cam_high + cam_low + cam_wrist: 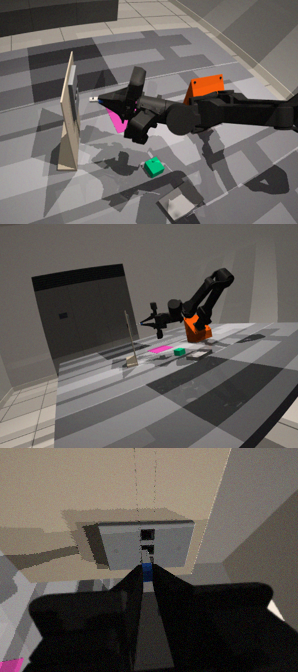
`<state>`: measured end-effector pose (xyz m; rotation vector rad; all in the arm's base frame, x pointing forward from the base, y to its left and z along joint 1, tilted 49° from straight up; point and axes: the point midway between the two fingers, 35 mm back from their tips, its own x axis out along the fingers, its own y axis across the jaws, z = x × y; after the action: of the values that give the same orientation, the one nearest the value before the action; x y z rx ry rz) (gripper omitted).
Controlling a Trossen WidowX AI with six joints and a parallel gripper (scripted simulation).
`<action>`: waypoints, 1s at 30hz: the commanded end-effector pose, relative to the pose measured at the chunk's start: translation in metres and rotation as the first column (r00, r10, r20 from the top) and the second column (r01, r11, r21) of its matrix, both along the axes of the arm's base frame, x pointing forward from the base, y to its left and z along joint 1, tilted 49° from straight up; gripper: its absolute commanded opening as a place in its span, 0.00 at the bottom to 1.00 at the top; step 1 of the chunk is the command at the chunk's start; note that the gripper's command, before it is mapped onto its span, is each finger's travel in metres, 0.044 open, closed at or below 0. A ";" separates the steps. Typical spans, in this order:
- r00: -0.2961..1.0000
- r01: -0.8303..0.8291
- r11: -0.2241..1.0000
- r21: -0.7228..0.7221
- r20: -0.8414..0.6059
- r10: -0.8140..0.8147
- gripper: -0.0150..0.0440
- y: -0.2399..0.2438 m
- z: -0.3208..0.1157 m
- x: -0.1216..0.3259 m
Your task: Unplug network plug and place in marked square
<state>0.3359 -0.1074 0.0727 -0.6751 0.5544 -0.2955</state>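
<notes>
The small plug, with a white front (93, 99) and a blue body (147, 572), is out of the socket and in the air, a gap away from the panel. My gripper (100, 100) (141, 324) (147, 569) is shut on the blue body, and the white end points at the panel. The upright panel (66, 90) (130, 336) (45, 493) carries a grey socket plate (72, 90) (172, 543) with dark openings. The marked square (117, 124) (160, 349) (11, 665) is pink, lies flat on the table below the gripper, and is partly hidden by it in the top view.
A green block (154, 167) (179, 352) stands nearer the top camera than the square. A shallow grey box with a pale top (181, 205) (199, 354) lies nearer that camera than the block. The orange arm base (207, 85) (198, 333) is behind the gripper.
</notes>
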 end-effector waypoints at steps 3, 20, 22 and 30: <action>1.000 -0.002 1.000 -0.004 0.001 0.002 0.25 0.001 0.002 -0.005; 1.000 -0.002 1.000 -0.004 0.000 0.002 0.25 0.003 0.003 -0.012; 1.000 -0.002 1.000 -0.004 0.000 0.002 0.25 0.003 0.003 -0.013; 1.000 -0.002 1.000 -0.004 0.000 0.002 0.25 0.004 0.004 -0.017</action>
<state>0.3224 -0.1036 0.0747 -0.6760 0.5548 -0.2918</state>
